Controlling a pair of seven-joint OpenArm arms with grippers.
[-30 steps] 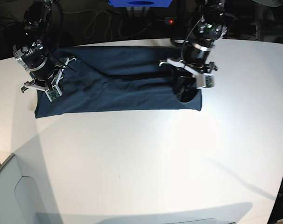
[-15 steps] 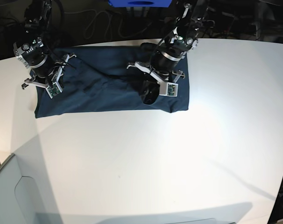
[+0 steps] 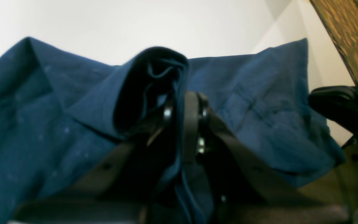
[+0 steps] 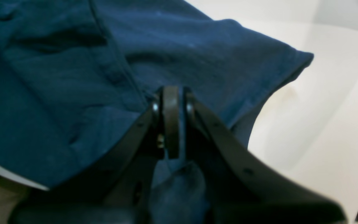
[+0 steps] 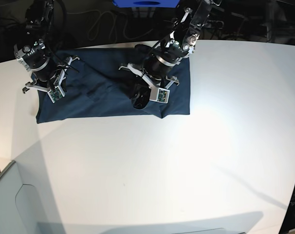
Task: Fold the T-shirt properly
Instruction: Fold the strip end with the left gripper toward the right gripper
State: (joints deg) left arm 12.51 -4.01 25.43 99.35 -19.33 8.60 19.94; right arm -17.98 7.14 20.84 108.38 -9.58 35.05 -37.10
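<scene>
Across the far half of the white table (image 5: 152,165): the T-shirt (image 5: 89,100), dark navy, lying as a long folded band. Its end on the base view's right is doubled back over itself, so the cloth is thicker there and the turned-over edge sits under the left arm.

Left arm (image 5: 186,29) reaches down from the far edge onto that doubled part. Left gripper (image 3: 186,107) is pinched tight on a raised fold of the shirt; in the wrist view the cloth loops up and over the closed jaws, then hangs down between them.

Right arm (image 5: 38,34) stands over the shirt's other end, at the base view's left. Right gripper (image 4: 170,105) is clamped on a bunch of navy cloth near the corner; a small tuft shows below the closed jaws. Beyond it the shirt's edge lifts slightly off the table.

Smallest item: a stitched hem line (image 4: 110,71) running across the cloth just beside the right gripper.
</scene>
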